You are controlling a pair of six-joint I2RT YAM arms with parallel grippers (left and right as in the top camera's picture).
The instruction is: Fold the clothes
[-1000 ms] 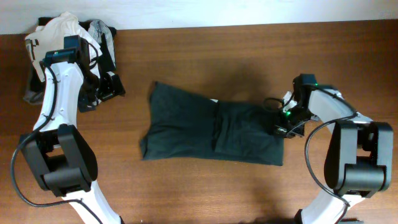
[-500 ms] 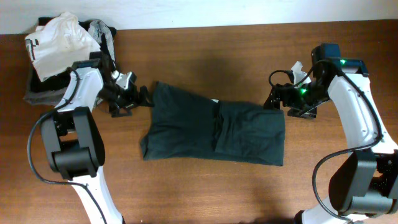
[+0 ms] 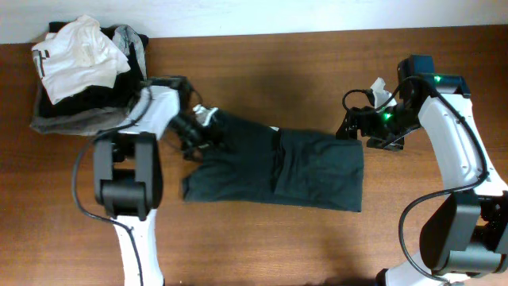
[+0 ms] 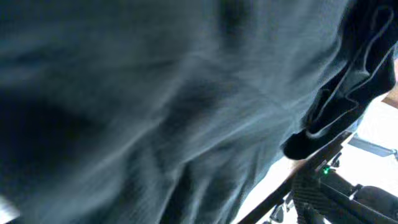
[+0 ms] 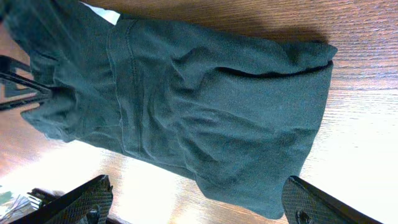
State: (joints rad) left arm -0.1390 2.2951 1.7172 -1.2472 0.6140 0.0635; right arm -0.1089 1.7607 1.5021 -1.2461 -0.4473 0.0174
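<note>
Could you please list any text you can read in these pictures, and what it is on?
No readable text in any view.
White patch at the edge of the dark garment: too small to read.
Dark marks on the white cloth: too small to read.

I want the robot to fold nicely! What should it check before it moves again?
1. Dark garment spread on the table: ok, slightly wrinkled.
2. Left end effector at a garment corner: ok.
3. Left end effector gripping cloth: cannot tell; its camera shows only blurred cloth.
4. Right end effector open: ok, fingers wide apart.
5. Right end effector holding cloth: not ok, nothing between them.
6. Clothes pile apart from the garment: ok.
</note>
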